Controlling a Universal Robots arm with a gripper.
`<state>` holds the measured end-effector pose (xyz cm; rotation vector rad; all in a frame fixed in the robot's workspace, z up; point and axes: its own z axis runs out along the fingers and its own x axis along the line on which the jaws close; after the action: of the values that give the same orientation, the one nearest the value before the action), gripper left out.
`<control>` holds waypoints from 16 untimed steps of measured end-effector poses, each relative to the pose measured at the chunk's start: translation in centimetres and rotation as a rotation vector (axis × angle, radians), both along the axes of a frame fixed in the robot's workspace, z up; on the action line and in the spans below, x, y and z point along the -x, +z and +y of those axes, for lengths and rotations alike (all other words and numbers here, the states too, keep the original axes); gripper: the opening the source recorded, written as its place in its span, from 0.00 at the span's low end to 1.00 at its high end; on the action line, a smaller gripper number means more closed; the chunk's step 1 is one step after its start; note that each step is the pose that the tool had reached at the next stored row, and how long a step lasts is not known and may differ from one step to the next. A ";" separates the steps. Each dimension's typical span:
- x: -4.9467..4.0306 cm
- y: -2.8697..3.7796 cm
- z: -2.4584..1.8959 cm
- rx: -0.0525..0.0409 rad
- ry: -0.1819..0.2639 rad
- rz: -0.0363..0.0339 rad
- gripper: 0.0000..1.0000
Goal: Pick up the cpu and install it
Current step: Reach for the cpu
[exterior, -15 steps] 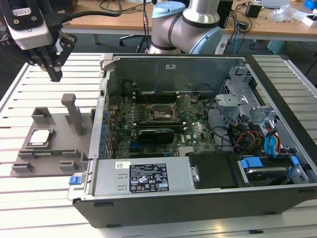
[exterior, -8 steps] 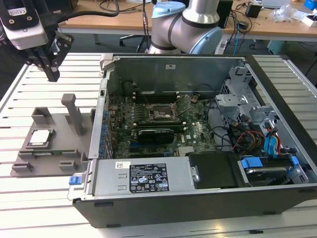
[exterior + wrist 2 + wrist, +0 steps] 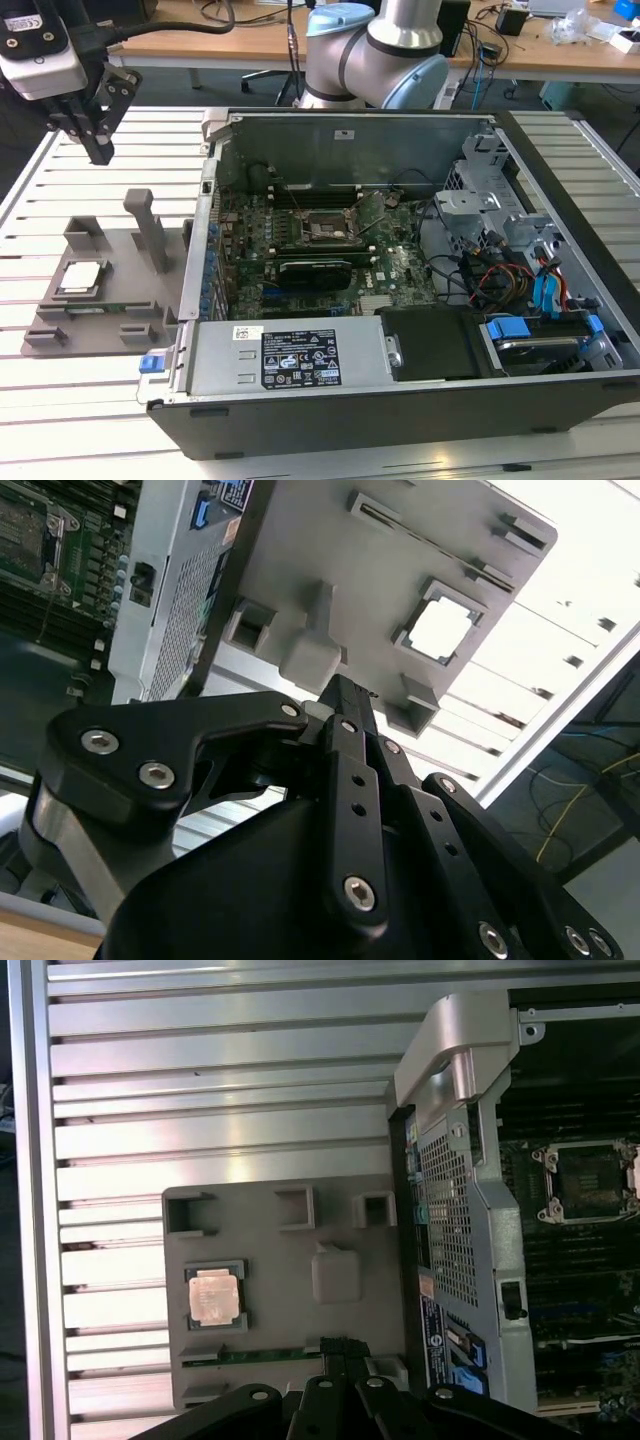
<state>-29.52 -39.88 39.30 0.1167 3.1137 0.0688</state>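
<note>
Hovering claw [image 3: 100, 152] pinched closed, empty; cpu [image 3: 80, 277] seated in grey tray [image 3: 125, 278] below, well apart.

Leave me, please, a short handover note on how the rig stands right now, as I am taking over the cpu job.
Gripper: shut, holding nothing, hanging in the air above the slatted table, clear of the tray.
The cpu: lying flat in its recess in the grey holder tray, to the exterior view's left of the open computer case.
Socket on the motherboard: looks bare, with no chip seated.
Done: nothing shows as done; the cpu is untouched.
Left: the whole job, both the pickup and the install.
</note>
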 end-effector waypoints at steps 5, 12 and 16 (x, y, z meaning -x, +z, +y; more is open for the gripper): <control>0.51 -0.01 0.00 0.0000 0.000 -0.0001 0.11; 1.19 -0.01 0.00 -0.0001 0.000 -0.0001 0.11; 1.65 -0.01 0.00 -0.0001 0.000 -0.0001 0.11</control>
<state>-31.18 -39.88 39.29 0.1166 3.1136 0.0689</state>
